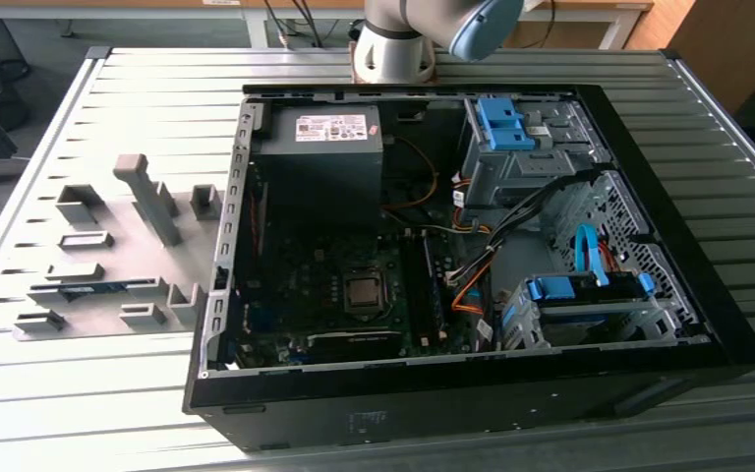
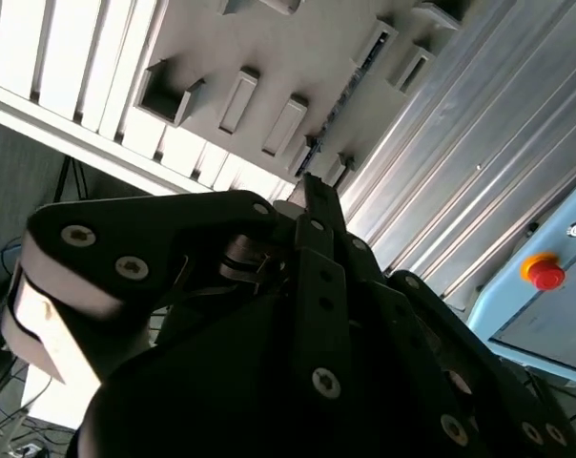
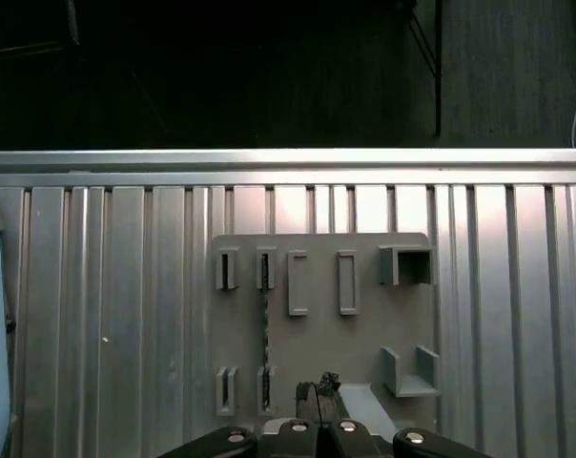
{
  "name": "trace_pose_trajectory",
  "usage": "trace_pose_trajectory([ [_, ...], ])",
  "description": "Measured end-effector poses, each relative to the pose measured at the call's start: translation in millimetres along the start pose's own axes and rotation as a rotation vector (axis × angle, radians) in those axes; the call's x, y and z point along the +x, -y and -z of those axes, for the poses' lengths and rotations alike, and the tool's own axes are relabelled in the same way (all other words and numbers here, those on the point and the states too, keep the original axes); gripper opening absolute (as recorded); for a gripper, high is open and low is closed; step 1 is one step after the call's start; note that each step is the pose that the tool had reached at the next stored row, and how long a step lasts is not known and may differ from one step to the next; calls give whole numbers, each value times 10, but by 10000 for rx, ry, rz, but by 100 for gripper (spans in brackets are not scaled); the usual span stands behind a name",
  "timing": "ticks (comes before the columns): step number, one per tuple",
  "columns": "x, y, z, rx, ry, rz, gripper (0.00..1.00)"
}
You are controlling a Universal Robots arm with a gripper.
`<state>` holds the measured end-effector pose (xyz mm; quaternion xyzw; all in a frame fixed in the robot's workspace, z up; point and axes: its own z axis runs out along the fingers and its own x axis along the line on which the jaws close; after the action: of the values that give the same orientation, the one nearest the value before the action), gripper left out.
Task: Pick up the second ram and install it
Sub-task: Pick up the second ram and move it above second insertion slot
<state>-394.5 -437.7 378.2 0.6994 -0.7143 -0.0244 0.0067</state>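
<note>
The second ram (image 1: 89, 290) is a slim dark green-blue stick standing on edge between two gray holder blocks on the gray plate (image 1: 115, 246), at the exterior view's left of the open computer case (image 1: 483, 398). In the first wrist view the ram (image 3: 265, 329) is a thin dark line spanning two slotted blocks. In the second wrist view the ram (image 2: 350, 91) runs along the same plate. My gripper (image 3: 317, 391) hangs well above the plate, a little to one side of the stick. Its black fingers (image 2: 312, 196) meet at the tips, shut on nothing.
Inside the case lie the motherboard with the CPU socket (image 1: 363, 290), dark memory slots (image 1: 420, 285), cables and blue drive brackets (image 1: 498, 123). A tall gray block (image 1: 154, 197) rises from the plate. A light blue cabinet with a red stop button (image 2: 545, 274) stands beside the slatted table.
</note>
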Motion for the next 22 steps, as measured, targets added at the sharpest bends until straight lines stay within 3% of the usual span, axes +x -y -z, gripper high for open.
trace_pose_trajectory([
  [6,1,-19,-12,-16,-32,649,11],
  [22,3,-49,-33,-16,-33,668,11],
])
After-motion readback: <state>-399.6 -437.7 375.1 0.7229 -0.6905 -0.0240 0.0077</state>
